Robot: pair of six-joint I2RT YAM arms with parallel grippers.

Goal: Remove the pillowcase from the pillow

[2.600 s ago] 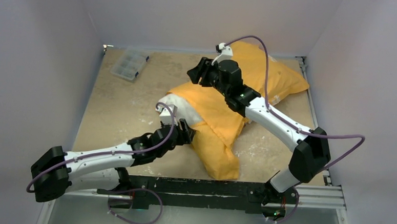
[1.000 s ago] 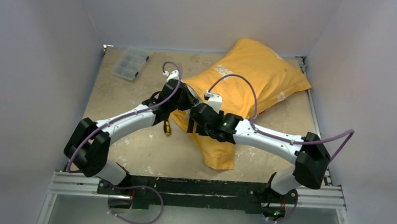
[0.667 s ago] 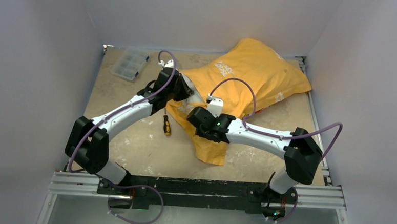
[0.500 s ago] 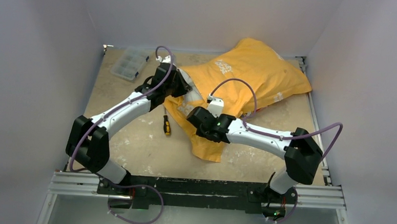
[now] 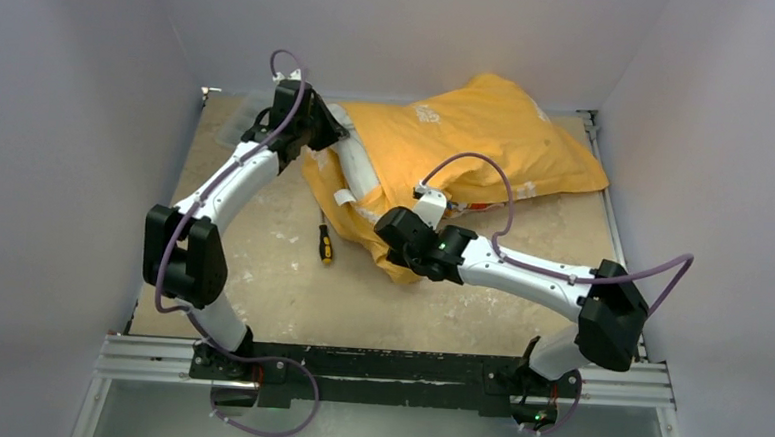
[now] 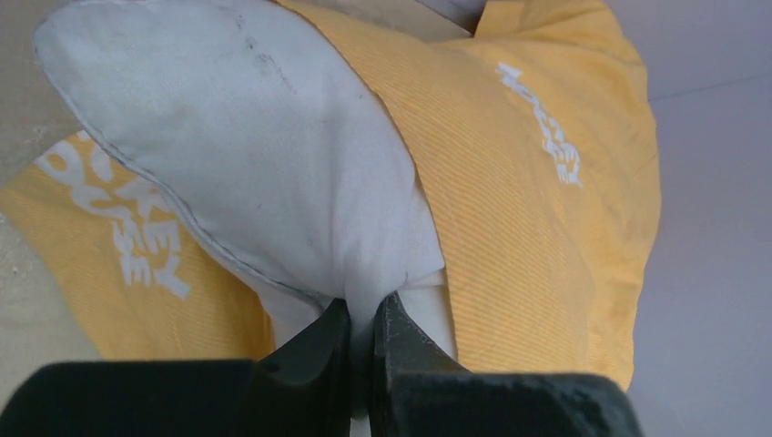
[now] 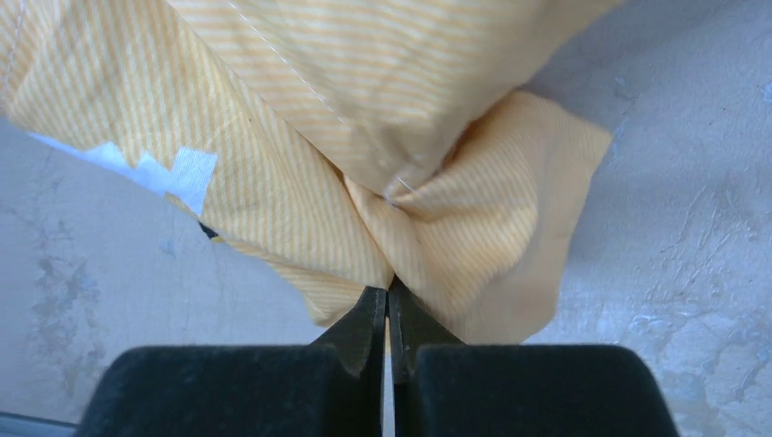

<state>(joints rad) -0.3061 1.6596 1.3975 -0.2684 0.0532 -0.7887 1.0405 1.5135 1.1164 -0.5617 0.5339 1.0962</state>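
The orange-yellow pillowcase (image 5: 488,134) lies across the far right of the table, still round most of the pillow. A white corner of the pillow (image 5: 351,167) sticks out of its open end at the left. My left gripper (image 5: 320,135) is raised at the far left, shut on that white corner (image 6: 246,155); orange cloth (image 6: 537,200) lies behind it. My right gripper (image 5: 390,241) is over the middle of the table. It is shut on a bunched fold of the pillowcase (image 7: 428,209) near its loose front end, well above the table.
A yellow-and-black screwdriver (image 5: 324,243) lies on the tabletop left of the right gripper. A clear plastic compartment box (image 5: 230,132) at the far left is mostly hidden by the left arm. White walls close in the table on three sides; a metal rail (image 5: 406,365) runs along the near edge.
The right gripper has shut on the pillowcase's loose end. The left gripper has drawn the pillow corner up and to the far left, so more white pillow shows.
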